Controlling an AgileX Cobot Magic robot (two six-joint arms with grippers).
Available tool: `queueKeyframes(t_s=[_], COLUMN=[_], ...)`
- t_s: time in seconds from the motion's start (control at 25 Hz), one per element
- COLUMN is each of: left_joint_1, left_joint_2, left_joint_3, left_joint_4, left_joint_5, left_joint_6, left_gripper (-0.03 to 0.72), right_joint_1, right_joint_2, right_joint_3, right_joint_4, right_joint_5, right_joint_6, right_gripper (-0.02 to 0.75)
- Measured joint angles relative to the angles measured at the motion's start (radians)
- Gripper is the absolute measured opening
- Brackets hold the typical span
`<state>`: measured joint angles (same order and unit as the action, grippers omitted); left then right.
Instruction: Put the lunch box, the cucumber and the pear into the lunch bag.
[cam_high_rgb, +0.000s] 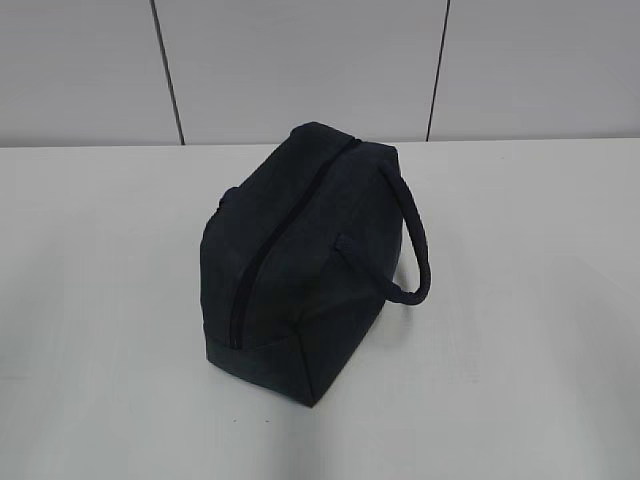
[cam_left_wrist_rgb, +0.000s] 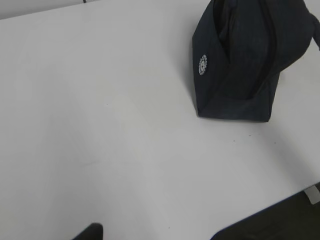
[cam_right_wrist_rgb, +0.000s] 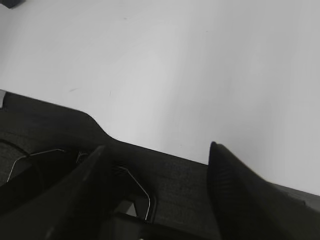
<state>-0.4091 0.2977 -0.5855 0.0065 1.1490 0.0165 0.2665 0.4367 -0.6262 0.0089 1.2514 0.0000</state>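
Observation:
The dark navy lunch bag (cam_high_rgb: 310, 265) stands alone in the middle of the white table (cam_high_rgb: 520, 300), its top zipper line (cam_high_rgb: 280, 230) looking closed and its looped handle (cam_high_rgb: 415, 245) hanging to the right. The bag also shows at the upper right of the left wrist view (cam_left_wrist_rgb: 240, 65), with a round white logo (cam_left_wrist_rgb: 202, 65) on its long side. No lunch box, cucumber or pear is in view. Neither gripper shows in the exterior view. Of my left gripper only one fingertip (cam_left_wrist_rgb: 90, 232) shows, far left of centre. My right gripper (cam_right_wrist_rgb: 156, 150) is open and empty at the table's front edge.
The table's front edge (cam_left_wrist_rgb: 260, 212) runs across the lower right of the left wrist view, with dark floor beyond. A dark textured surface (cam_right_wrist_rgb: 50, 130) lies below the table edge in the right wrist view. A grey panelled wall (cam_high_rgb: 300, 60) stands behind.

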Motion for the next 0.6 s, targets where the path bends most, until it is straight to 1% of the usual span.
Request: queueKeyframes(t_s=[0.12, 0.24, 0.48, 0.6], left_joint_1=[0.0, 0.0, 0.0, 0.0], left_joint_2=[-0.101, -0.16, -0.2, -0.2], left_joint_3=[0.051, 0.061, 0.062, 0.063], left_joint_4=[0.0, -0.001, -0.006, -0.006], left_joint_5=[-0.022, -0.039, -0.041, -0.041], left_joint_6=[0.0, 0.0, 0.0, 0.0], left_gripper=[0.48, 0.477, 0.454, 0.442], right_joint_1=[0.0, 0.0, 0.0, 0.0], right_joint_2=[-0.106, -0.197, -0.341, -0.406], right_joint_3=[0.045, 0.082, 0.086, 0.09], right_joint_4=[0.0, 0.0, 0.0, 0.0], right_joint_5=[0.004, 0.005, 0.002, -0.016], right_joint_6=[0.0, -0.026, -0.049, -0.093], right_gripper=[0.474, 0.472, 0.472, 0.471])
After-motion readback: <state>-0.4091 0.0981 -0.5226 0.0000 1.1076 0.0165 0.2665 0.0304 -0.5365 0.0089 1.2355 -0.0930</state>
